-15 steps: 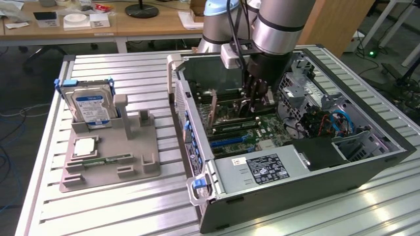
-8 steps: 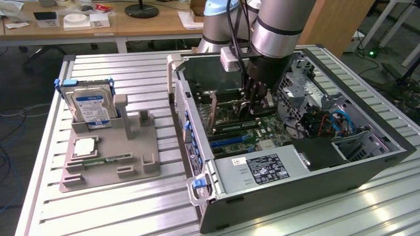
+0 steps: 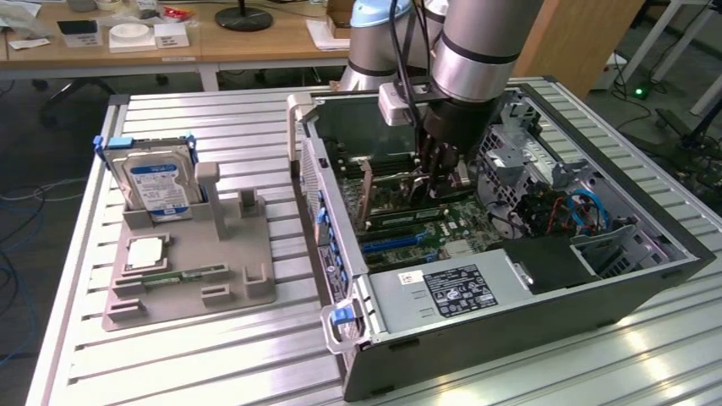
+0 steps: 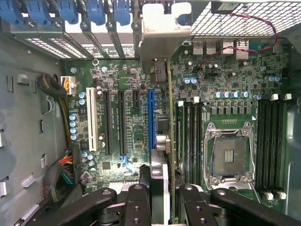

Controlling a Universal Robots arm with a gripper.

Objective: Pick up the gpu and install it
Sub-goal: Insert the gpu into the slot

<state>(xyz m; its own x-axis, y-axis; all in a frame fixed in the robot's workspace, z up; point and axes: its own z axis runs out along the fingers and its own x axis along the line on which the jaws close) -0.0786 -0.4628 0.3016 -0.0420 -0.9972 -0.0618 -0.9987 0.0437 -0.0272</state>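
The gpu [image 4: 165,141] stands on edge in the wrist view, a thin green card with its pale metal end bracket [image 4: 164,28] toward the case's rear slots. My gripper [image 4: 162,200] is shut on it, one black finger [image 4: 136,202] on each side. The card's lower edge runs just beside the long blue slot [image 4: 150,117] on the motherboard; I cannot tell whether it is seated. In the exterior view my gripper [image 3: 438,173] reaches down into the open computer case [image 3: 631,279], over the motherboard.
Inside the case are the empty processor socket [image 4: 228,150], memory slots [image 4: 188,141], a power supply [image 3: 451,292] and cable bundles [image 4: 61,94]. At the exterior view's left, a grey holder [image 3: 232,288] carries a silver hard drive [image 3: 158,182], a processor [image 3: 147,252] and a memory stick [image 3: 186,275].
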